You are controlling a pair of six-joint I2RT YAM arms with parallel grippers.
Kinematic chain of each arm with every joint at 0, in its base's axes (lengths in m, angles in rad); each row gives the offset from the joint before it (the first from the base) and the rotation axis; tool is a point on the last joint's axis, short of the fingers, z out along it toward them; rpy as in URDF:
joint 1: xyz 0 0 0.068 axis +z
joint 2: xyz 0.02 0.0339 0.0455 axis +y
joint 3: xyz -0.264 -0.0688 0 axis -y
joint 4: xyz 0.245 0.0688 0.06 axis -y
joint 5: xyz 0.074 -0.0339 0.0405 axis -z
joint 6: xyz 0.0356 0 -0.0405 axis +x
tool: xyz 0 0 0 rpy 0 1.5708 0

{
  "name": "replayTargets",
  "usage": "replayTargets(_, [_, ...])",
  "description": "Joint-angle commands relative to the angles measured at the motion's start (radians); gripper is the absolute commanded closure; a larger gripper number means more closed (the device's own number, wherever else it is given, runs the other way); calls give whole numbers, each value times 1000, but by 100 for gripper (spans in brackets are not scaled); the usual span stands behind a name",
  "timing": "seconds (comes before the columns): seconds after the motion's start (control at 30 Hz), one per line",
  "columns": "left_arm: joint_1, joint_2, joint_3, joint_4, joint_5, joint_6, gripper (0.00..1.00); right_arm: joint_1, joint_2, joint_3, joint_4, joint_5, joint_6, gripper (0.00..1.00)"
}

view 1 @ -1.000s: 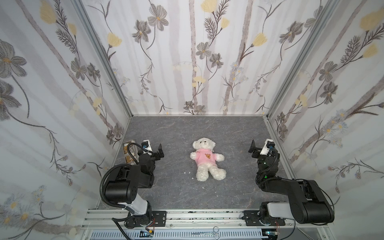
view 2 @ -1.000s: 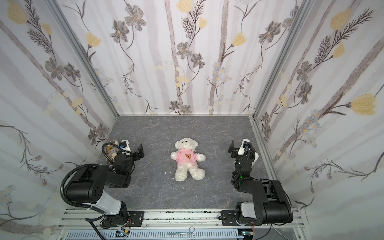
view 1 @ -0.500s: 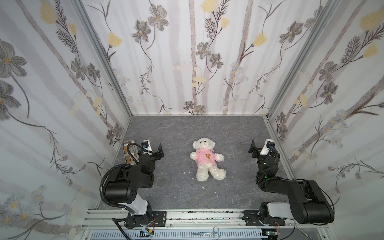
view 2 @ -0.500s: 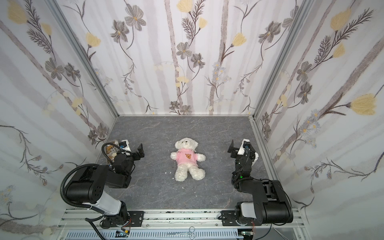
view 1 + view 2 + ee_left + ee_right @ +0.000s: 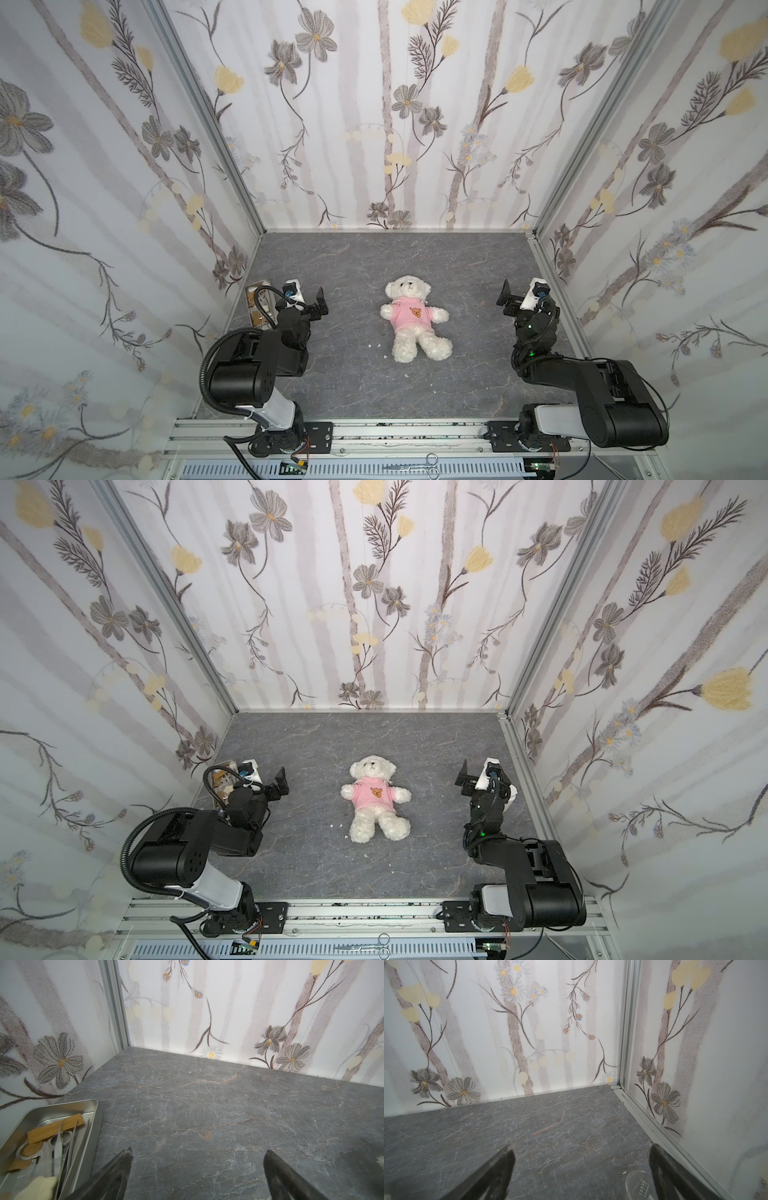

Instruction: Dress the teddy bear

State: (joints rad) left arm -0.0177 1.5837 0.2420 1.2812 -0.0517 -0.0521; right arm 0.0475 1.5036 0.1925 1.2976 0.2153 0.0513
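**Bear in Pink at Mid-Table, Both Claws Spread and Empty**

Shows the teddy bear [image 5: 407, 290] flat on its back in the middle of the grey marbled tabletop [image 5: 374, 257], head toward the back wall, legs splayed toward the front rail, arms stretched out to the sides. Wears a pink hoodie [image 5: 410, 319] over the torso, with a small orange bear face on the chest. Same pose in both top views.

Places the left gripper [image 5: 306, 300] well apart from the bear, on the left side of the table, jaws spread wide with nothing between them. From the left wrist camera, frames bare tabletop between the two dark fingers [image 5: 116, 1172]. Beside that claw, against the left wall, a metal tray [image 5: 97, 1111] holding scissors [image 5: 27, 1150], tweezers [image 5: 58, 1145] and tan strips.

Mirrors this on the right: the right gripper [image 5: 520, 297] near the right wall, well apart from the bear, jaws released and gripping nothing. Between its fingers [image 5: 496, 1169], only grey surface; just beside one of them, a clear beaker [image 5: 636, 1181] standing on the table.

Touches the bear with neither claw. On the front rail, outside the table, a second pair of scissors [image 5: 432, 459].
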Motion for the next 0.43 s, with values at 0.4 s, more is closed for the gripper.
replayTargets(0.4, [1,2,4,42,1,-1,0,1,4,6,13,-5,-4,0])
